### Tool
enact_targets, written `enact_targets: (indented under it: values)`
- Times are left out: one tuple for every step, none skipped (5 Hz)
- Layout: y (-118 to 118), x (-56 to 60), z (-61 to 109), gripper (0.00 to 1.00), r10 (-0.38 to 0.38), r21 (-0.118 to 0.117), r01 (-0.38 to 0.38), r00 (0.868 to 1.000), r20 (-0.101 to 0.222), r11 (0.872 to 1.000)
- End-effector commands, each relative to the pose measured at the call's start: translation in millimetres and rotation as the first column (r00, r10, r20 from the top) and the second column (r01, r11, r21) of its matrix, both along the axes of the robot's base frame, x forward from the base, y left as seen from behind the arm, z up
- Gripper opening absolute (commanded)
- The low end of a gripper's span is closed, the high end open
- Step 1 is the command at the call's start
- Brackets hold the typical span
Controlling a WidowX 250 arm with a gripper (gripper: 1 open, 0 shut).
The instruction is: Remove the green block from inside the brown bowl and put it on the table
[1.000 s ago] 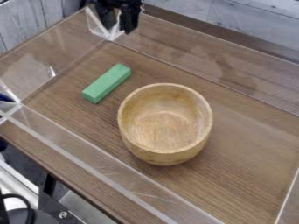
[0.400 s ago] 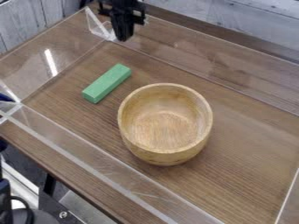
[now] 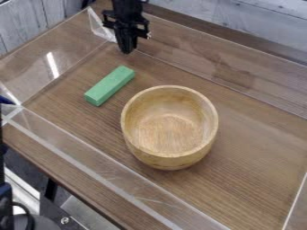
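Observation:
The green block (image 3: 109, 85) lies flat on the table (image 3: 228, 72), just left of the brown bowl (image 3: 171, 126) and outside it. The bowl stands upright near the middle with nothing inside. My gripper (image 3: 127, 45) hangs at the back of the table, above and behind the block, well apart from it. Its fingers are pressed together into a narrow point and hold nothing.
Low clear acrylic walls (image 3: 54, 148) border the table on all sides. The near left wall runs close to the block. Bare wood stretches to the right of the bowl and behind it.
The gripper has shut its fingers and come down a little toward the front right. The block and bowl have not moved.

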State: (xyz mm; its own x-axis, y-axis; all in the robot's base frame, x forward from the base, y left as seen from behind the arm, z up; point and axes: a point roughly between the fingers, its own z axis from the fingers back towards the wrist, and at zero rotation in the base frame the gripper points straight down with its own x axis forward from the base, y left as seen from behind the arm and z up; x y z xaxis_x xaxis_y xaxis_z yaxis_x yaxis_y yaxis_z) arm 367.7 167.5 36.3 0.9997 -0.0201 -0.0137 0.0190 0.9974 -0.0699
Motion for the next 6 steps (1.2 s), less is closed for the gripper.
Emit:
enact_targets:
  values:
    - [4.8,6.2,15.3,0.0,-0.003,0.025,0.002,0.999,0.054,1.0]
    - [2.5,6.1,13.2,0.0,-0.012,0.024,0.01,0.999,0.052,1.0]
    - [0.5,6.7,12.2,0.0,-0.017,0.022,0.016,0.999,0.052,1.0]
    - [-1.5,6.6,12.0,0.0,-0.022,0.02,0.021,0.998,0.051,1.0]
    - [-3.5,7.2,11.2,0.0,-0.027,0.018,0.026,0.998,0.051,0.999]
    - [-5.9,7.1,14.4,1.0,-0.031,0.017,0.03,0.998,0.051,0.999]
